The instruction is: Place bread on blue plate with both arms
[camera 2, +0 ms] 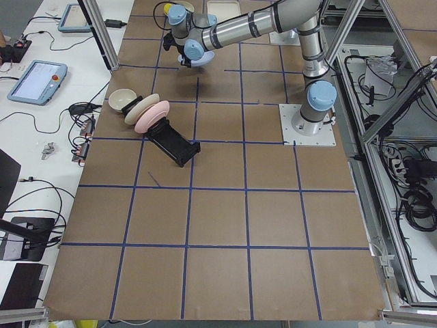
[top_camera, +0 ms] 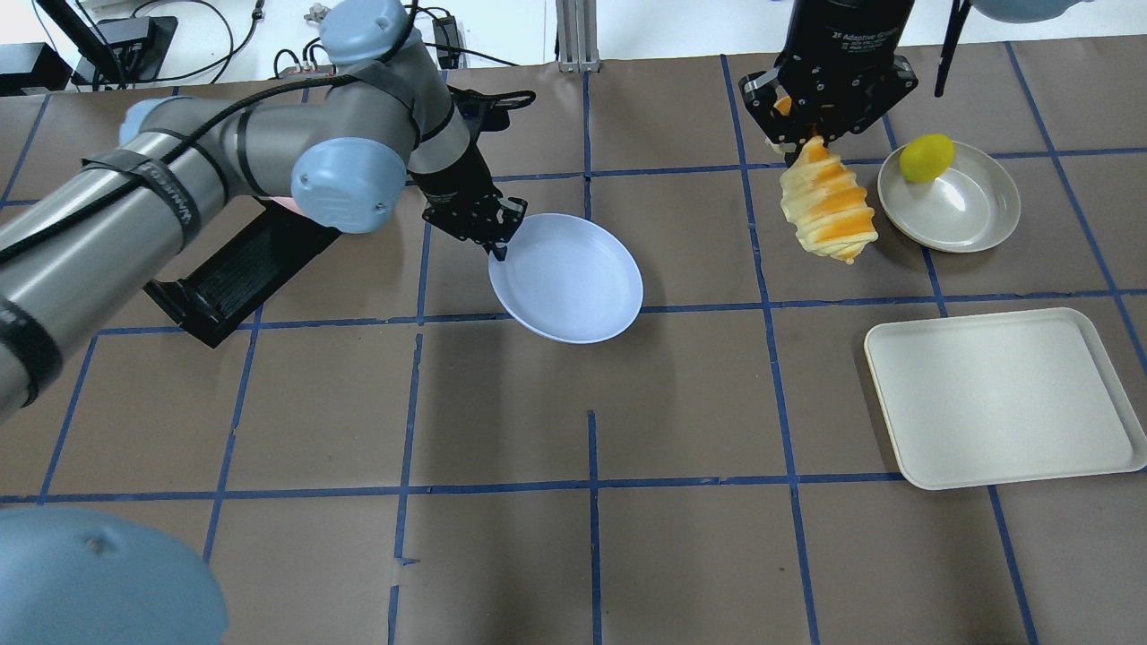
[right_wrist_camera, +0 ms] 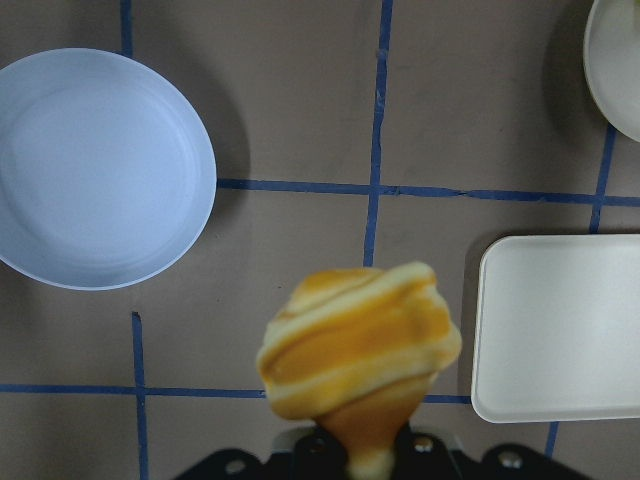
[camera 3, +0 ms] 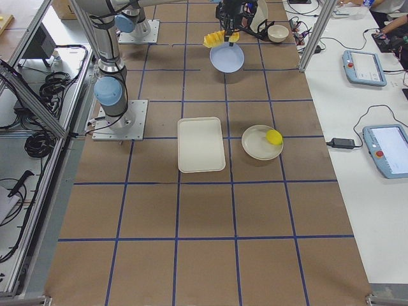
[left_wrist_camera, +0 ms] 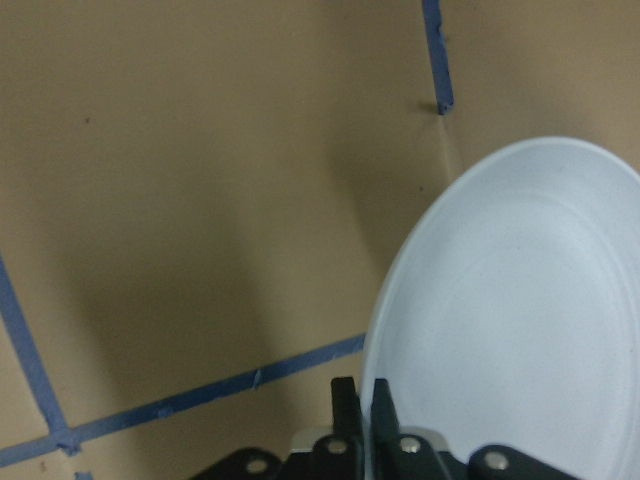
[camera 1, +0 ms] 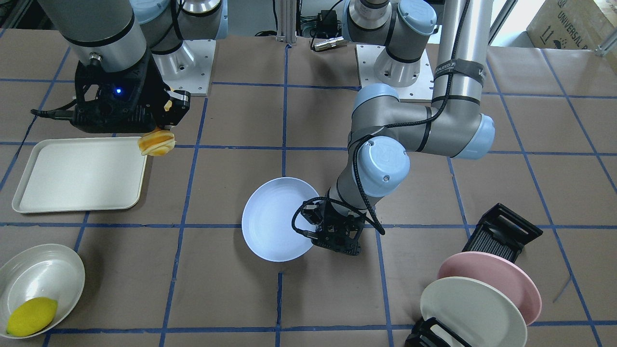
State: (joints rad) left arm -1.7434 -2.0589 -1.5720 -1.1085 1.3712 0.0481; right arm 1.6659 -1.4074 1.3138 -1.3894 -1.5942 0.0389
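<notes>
The blue plate (top_camera: 569, 278) is gripped at its rim by my left gripper (top_camera: 497, 244), which is shut on it and holds it slightly tilted just above the table. It also shows in the front view (camera 1: 274, 219) and in the left wrist view (left_wrist_camera: 510, 320). My right gripper (top_camera: 811, 134) is shut on one end of the bread (top_camera: 829, 202), which hangs well above the table, to the right of the plate. The right wrist view shows the bread (right_wrist_camera: 360, 340) below the gripper and the blue plate (right_wrist_camera: 100, 170) off to the upper left.
A cream tray (top_camera: 1004, 394) lies at the near right. A grey bowl (top_camera: 972, 210) holding a yellow lemon (top_camera: 927, 158) sits beside the bread. A black dish rack (camera 1: 503, 233) with a pink plate (camera 1: 501, 277) and a cream plate (camera 1: 470, 308) stands on the left arm's side.
</notes>
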